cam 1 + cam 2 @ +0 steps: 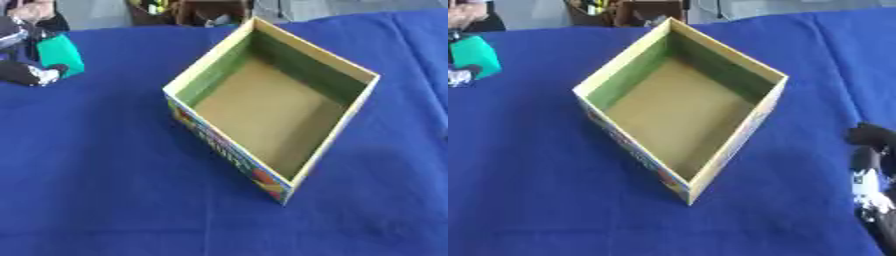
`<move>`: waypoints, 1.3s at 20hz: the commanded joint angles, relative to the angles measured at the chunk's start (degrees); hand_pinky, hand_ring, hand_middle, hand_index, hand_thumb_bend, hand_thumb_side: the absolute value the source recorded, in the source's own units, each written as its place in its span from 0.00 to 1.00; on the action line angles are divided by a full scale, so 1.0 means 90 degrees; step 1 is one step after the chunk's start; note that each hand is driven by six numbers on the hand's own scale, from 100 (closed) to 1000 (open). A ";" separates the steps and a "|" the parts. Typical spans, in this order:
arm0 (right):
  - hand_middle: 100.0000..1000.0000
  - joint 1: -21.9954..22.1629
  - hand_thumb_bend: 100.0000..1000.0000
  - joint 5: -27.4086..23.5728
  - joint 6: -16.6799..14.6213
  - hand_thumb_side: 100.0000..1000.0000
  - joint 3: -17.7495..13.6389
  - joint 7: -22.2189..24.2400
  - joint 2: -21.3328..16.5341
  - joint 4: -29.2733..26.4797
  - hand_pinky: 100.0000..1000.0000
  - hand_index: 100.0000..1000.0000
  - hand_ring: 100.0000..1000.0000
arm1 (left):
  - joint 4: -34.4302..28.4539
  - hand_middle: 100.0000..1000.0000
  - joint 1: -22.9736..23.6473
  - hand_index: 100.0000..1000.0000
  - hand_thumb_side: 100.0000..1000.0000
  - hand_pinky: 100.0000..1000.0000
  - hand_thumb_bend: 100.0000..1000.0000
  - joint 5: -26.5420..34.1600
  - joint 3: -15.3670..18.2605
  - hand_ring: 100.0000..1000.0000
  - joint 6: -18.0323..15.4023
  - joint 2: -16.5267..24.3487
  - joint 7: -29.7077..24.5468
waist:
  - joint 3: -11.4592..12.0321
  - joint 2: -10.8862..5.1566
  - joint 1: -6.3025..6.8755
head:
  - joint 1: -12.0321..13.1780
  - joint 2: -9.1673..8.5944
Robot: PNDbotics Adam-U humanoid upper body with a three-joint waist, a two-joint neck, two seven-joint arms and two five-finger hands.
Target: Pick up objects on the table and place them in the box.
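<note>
An open cardboard box (354, 107) stands in the middle of the blue table, turned corner-on to me. It has green inner walls, a bare brown floor and a colourful printed front side, and nothing lies inside it. A teal block-shaped object (61, 52) is at the far left, tilted. My left hand (28, 74), black with white parts, is curled at the block's lower end. My right hand (871, 167) shows only in the right eye view, at the right edge. It is well apart from the box, holds nothing, and its fingers are relaxed and pointing roughly sideways.
The blue cloth (114, 190) covers the whole table. Beyond the far edge stand brown boxes with clutter (188, 11). A person's hand (31, 10) shows at the top left corner, above the teal object.
</note>
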 commanded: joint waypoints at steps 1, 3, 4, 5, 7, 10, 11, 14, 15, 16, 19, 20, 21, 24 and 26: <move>0.57 0.0005 0.00 -0.0108 0.0005 0.55 -0.0046 -0.0011 -0.0186 -0.0121 0.82 0.76 0.77 | -0.0223 0.35 -0.0208 0.43 0.50 0.35 0.00 0.0247 -0.0067 0.47 0.0008 0.0093 -0.0146 | 0.0029 -0.0263 -0.0020 | -0.0036 0.0093; 0.57 0.0021 0.00 -0.0178 -0.0010 0.55 -0.0049 -0.0014 -0.0231 -0.0121 0.82 0.76 0.77 | -0.0281 0.35 -0.0279 0.43 0.50 0.35 0.00 0.0333 -0.0136 0.47 0.0014 -0.0004 -0.0217 | 0.0047 -0.0352 -0.0022 | -0.0069 0.0143; 0.57 0.0029 0.00 -0.0211 -0.0013 0.55 -0.0052 -0.0015 -0.0250 -0.0121 0.82 0.76 0.77 | -0.0311 0.35 -0.0313 0.43 0.50 0.35 0.00 0.0371 -0.0183 0.47 0.0002 -0.0052 -0.0264 | 0.0053 -0.0390 -0.0021 | -0.0091 0.0171; 0.57 0.0036 0.00 -0.0241 -0.0012 0.55 -0.0054 -0.0014 -0.0266 -0.0121 0.82 0.76 0.77 | -0.0345 0.35 -0.0340 0.43 0.50 0.35 0.00 0.0408 -0.0234 0.47 -0.0014 -0.0106 -0.0317 | 0.0055 -0.0428 -0.0020 | -0.0108 0.0202; 0.57 0.0048 0.00 -0.0295 -0.0002 0.54 -0.0061 -0.0015 -0.0290 -0.0121 0.82 0.76 0.77 | -0.0432 0.35 -0.0381 0.43 0.50 0.35 0.00 0.0470 -0.0335 0.47 -0.0028 -0.0220 -0.0412 | 0.0057 -0.0498 -0.0012 | -0.0123 0.0252; 0.57 0.0072 0.00 -0.0355 0.0022 0.54 -0.0075 -0.0019 -0.0321 -0.0121 0.82 0.76 0.77 | -0.0575 0.36 -0.0420 0.43 0.49 0.34 0.00 0.0570 -0.0464 0.47 -0.0031 -0.0418 -0.0530 | 0.0062 -0.0593 0.0011 | -0.0162 0.0317; 0.57 0.0077 0.00 -0.0375 0.0030 0.54 -0.0076 -0.0019 -0.0331 -0.0121 0.82 0.76 0.77 | -0.0625 0.36 -0.0435 0.43 0.49 0.34 0.00 0.0644 -0.0492 0.47 -0.0033 -0.0511 -0.0565 | 0.0064 -0.0624 0.0020 | -0.0177 0.0334; 0.57 0.0081 0.00 -0.0434 0.0049 0.54 -0.0076 -0.0009 -0.0359 -0.0121 0.82 0.76 0.77 | -0.0733 0.36 -0.0530 0.43 0.48 0.34 0.00 0.0814 -0.0568 0.47 0.0041 -0.0786 -0.0677 | 0.0051 -0.0703 0.0040 | -0.0205 0.0386; 0.57 0.0086 0.00 -0.0448 0.0051 0.54 -0.0080 -0.0010 -0.0367 -0.0121 0.82 0.76 0.77 | -0.0759 0.36 -0.0565 0.42 0.48 0.34 0.00 0.0843 -0.0591 0.47 0.0066 -0.0860 -0.0711 | 0.0047 -0.0722 0.0045 | -0.0208 0.0397; 0.57 0.0087 0.00 -0.0462 0.0055 0.54 -0.0083 -0.0011 -0.0373 -0.0121 0.82 0.76 0.77 | -0.0791 0.36 -0.0607 0.42 0.48 0.34 0.00 0.0872 -0.0615 0.47 0.0081 -0.0948 -0.0735 | 0.0040 -0.0741 0.0054 | -0.0200 0.0405; 0.57 0.0080 0.00 -0.0507 0.0078 0.53 -0.0083 -0.0006 -0.0385 -0.0121 0.82 0.76 0.77 | -0.0868 0.36 -0.0718 0.42 0.48 0.34 0.00 0.0935 -0.0673 0.46 0.0146 -0.1189 -0.0768 | 0.0020 -0.0786 0.0078 | -0.0191 0.0427; 0.57 0.0071 0.00 -0.0527 0.0086 0.53 -0.0082 -0.0003 -0.0391 -0.0121 0.82 0.76 0.77 | -0.0898 0.36 -0.0755 0.42 0.48 0.34 0.00 0.0946 -0.0710 0.46 0.0151 -0.1260 -0.0787 | 0.0008 -0.0805 0.0088 | -0.0184 0.0446; 0.57 0.0064 0.00 -0.0550 0.0095 0.53 -0.0081 -0.0001 -0.0399 -0.0121 0.82 0.76 0.77 | -0.0933 0.36 -0.0792 0.42 0.47 0.34 0.00 0.0948 -0.0748 0.46 0.0153 -0.1338 -0.0804 | -0.0004 -0.0827 0.0100 | -0.0172 0.0473; 0.57 0.0050 0.00 -0.0603 0.0130 0.53 -0.0086 0.0006 -0.0411 -0.0121 0.82 0.76 0.77 | -0.0995 0.36 -0.0855 0.42 0.47 0.33 0.00 0.1049 -0.0801 0.46 0.0171 -0.1560 -0.0852 | -0.0021 -0.0868 0.0118 | -0.0165 0.0506; 0.57 0.0026 0.00 -0.0638 0.0140 0.52 -0.0072 0.0018 -0.0418 -0.0121 0.82 0.76 0.77 | -0.1037 0.36 -0.0885 0.42 0.47 0.33 0.00 0.1086 -0.0857 0.46 0.0176 -0.1694 -0.0883 | -0.0045 -0.0891 0.0130 | -0.0179 0.0510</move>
